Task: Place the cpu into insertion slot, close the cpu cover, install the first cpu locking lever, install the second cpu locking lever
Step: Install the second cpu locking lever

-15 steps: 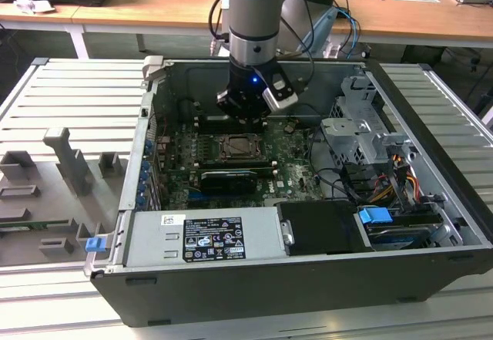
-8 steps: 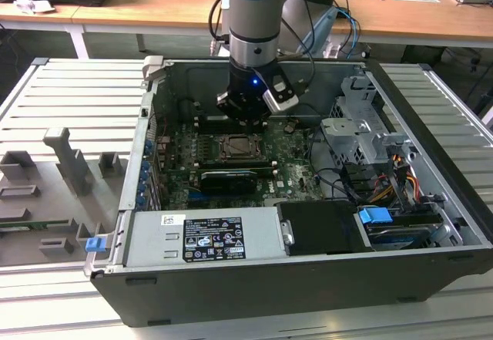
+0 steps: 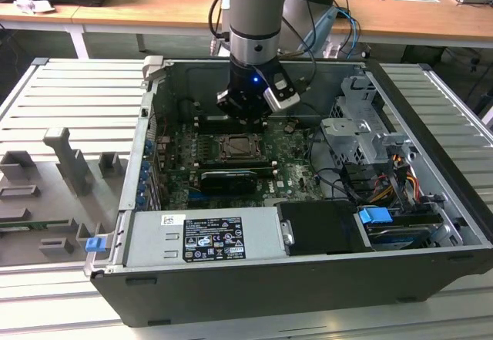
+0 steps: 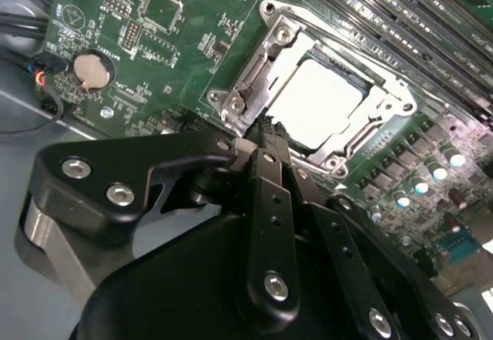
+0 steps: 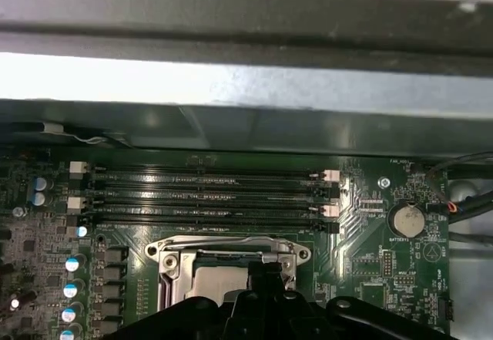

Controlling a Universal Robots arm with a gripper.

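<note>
Silvery cpu cover: lies closed over the cpu.
Hand: fingertips pressed together, poised at cover's near edge, pinching nothing.

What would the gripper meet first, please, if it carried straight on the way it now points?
Most likely the cpu cover, closed over the cpu in its socket. The gripper points down at the cover's near edge, though how much gap remains is hard to judge.

Print is showing on the power supply's black label and the motherboard, but none of it is reading legibly.
</note>
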